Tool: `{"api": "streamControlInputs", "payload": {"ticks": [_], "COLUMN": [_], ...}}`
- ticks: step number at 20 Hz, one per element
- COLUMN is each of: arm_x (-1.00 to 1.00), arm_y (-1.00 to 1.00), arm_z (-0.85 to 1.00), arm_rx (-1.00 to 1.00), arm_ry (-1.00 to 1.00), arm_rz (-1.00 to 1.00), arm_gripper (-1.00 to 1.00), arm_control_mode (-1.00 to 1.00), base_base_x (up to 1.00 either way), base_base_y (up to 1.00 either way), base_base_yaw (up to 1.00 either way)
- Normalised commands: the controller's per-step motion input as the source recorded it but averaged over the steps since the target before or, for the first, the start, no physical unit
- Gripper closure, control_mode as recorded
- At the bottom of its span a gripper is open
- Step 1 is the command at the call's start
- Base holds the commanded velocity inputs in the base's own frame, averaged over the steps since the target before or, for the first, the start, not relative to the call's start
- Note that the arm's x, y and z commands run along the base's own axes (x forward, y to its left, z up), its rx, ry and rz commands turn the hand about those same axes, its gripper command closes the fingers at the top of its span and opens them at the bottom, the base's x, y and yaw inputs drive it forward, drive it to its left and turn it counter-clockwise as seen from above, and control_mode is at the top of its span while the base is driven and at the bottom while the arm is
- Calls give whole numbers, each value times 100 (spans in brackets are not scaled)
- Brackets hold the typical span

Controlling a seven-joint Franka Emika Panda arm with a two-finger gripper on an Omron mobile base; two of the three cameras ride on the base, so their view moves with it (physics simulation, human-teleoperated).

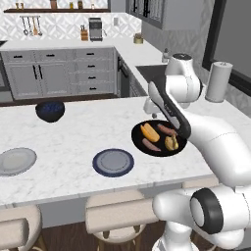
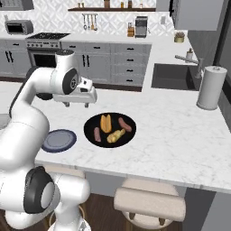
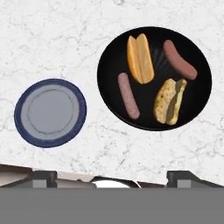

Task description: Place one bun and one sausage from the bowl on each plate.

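The wide black bowl (image 1: 138,131) (image 2: 92,122) (image 3: 109,61) sits on the marble counter and holds two buns and two sausages. An orange bun (image 3: 140,58) lies next to a browner bun (image 3: 170,100). One sausage (image 3: 129,95) is at the bowl's near side and the other sausage (image 3: 179,59) at its far side. The dark blue plate (image 1: 113,162) (image 2: 59,140) (image 3: 50,112) lies bare beside the bowl. The light grey plate (image 1: 16,161) lies bare further left. My gripper (image 2: 77,104) (image 3: 111,177) hangs open above the counter, beside the bowl, holding nothing.
A small dark blue bowl (image 1: 50,111) stands at the counter's far left. A paper towel roll (image 1: 218,81) (image 2: 211,87) stands by the sink (image 2: 173,76). Stools (image 1: 115,215) (image 2: 149,203) line the counter's front edge.
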Motion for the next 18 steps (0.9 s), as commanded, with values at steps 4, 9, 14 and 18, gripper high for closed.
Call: {"api": "streamControlInputs", "payload": {"ticks": [4, 9, 14, 18], "arm_x": [90, 76, 64, 45], "arm_y": [-13, -24, -23, -10], "arm_z": [-33, -66, -68, -55], "arm_rx": [-7, -2, 2, 1], "arm_ry": [17, 5, 0, 1], "arm_rz": [0, 0, 0, 0], "arm_gripper": [-100, -100, -100, -100], "arm_control_mode": [-100, -100, -100, -100], "base_base_x": [0, 0, 0, 0], "base_base_y": [0, 0, 0, 0], "base_base_yaw": [0, 0, 0, 0]}}
